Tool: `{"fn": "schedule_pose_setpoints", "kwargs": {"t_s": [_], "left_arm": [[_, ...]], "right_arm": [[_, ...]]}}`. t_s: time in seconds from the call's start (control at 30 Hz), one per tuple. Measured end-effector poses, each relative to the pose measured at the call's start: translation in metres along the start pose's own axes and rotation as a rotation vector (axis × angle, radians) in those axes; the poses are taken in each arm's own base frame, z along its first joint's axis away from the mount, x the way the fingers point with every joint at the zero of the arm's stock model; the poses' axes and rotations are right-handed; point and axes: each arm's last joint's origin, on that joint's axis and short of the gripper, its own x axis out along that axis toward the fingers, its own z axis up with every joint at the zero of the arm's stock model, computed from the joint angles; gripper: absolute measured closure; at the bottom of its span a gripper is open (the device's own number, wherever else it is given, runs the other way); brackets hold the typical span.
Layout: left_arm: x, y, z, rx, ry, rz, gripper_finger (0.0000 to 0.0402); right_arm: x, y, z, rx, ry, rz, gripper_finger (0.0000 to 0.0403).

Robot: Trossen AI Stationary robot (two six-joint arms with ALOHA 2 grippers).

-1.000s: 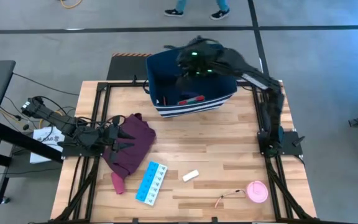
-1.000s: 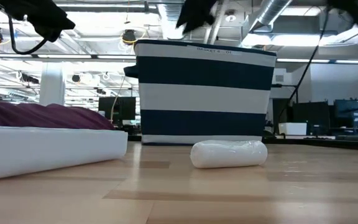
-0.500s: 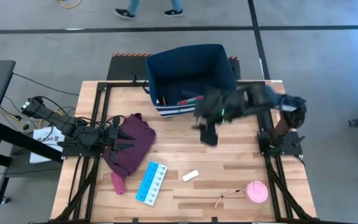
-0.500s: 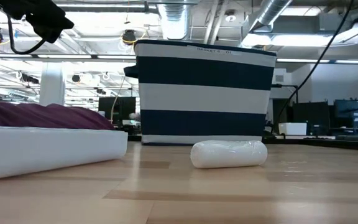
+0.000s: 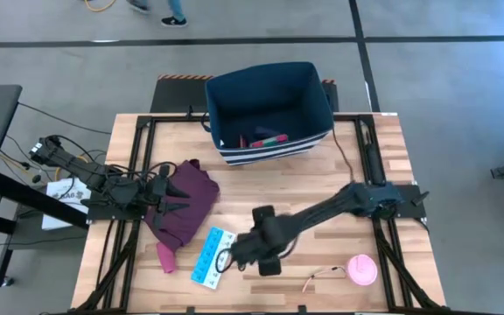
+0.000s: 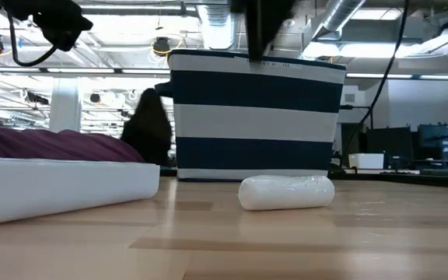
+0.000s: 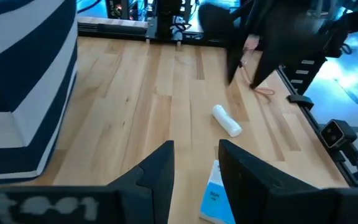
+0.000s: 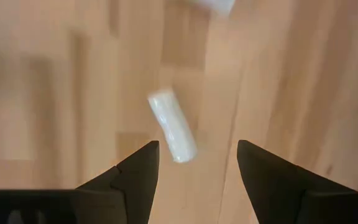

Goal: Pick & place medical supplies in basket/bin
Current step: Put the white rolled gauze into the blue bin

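The dark-blue striped bin (image 5: 269, 109) stands upright at the far middle of the worktop (image 5: 322, 188), mouth open upward; inside it lie a teal-white-red box (image 5: 269, 139) and a small light item at the inner left corner, too small to identify. Outside the bin, the light-blue pill organizer strip (image 5: 212, 256) lies on the near left-centre of the worktop, just beside the maroon cloth (image 5: 182, 206). The pink round disc (image 5: 362, 269) with its tan cord (image 5: 322, 278) rests near the front right corner. The small white piece (image 8: 171, 126) lies flat on the bare wood; in the high view the right arm covers it. The right arm reaches from its base at the right edge across the worktop toward the front centre, its hand (image 8: 196, 163) directly above the white piece with fingers spread wide and nothing between them. The left arm is folded low at the left edge, its hand (image 7: 194, 168) over the maroon cloth, fingers a narrow gap apart and holding nothing
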Motion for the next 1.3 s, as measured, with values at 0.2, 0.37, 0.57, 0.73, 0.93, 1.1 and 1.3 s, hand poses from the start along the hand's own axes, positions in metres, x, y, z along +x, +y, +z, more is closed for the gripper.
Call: {"fn": "schedule_pose_setpoints", "kwargs": {"t_s": [0.2,0.37,0.57,0.73,0.93,1.1,1.3], "left_arm": [[0.000,-0.001,0.002,0.012,-0.011,-0.027,0.0288],[0.000,-0.001,0.001,0.014,-0.009,-0.027,0.0287],[0.000,-0.001,0.001,0.007,0.000,-0.032,0.0288],[0.000,-0.002,0.000,0.002,0.016,-0.073,0.0287],[0.000,-0.002,0.000,-0.001,0.011,-0.054,0.0287],[0.000,-0.002,0.000,-0.001,0.010,-0.053,0.0288],[0.000,-0.002,0.000,-0.002,0.009,-0.054,0.0287]], "right_arm": [[0.074,0.004,0.005,-0.038,0.260,0.001,0.0193],[0.094,-0.002,0.010,-0.061,0.287,0.060,0.0193],[0.099,-0.011,0.018,-0.033,0.232,0.063,0.0193],[0.101,-0.007,0.030,-0.039,0.109,0.152,0.0193],[0.115,-0.003,0.028,-0.064,0.114,0.155,0.0207],[0.122,-0.004,0.024,-0.090,0.118,0.157,0.0249],[0.106,-0.011,0.022,-0.137,0.141,0.153,0.0320]]}}
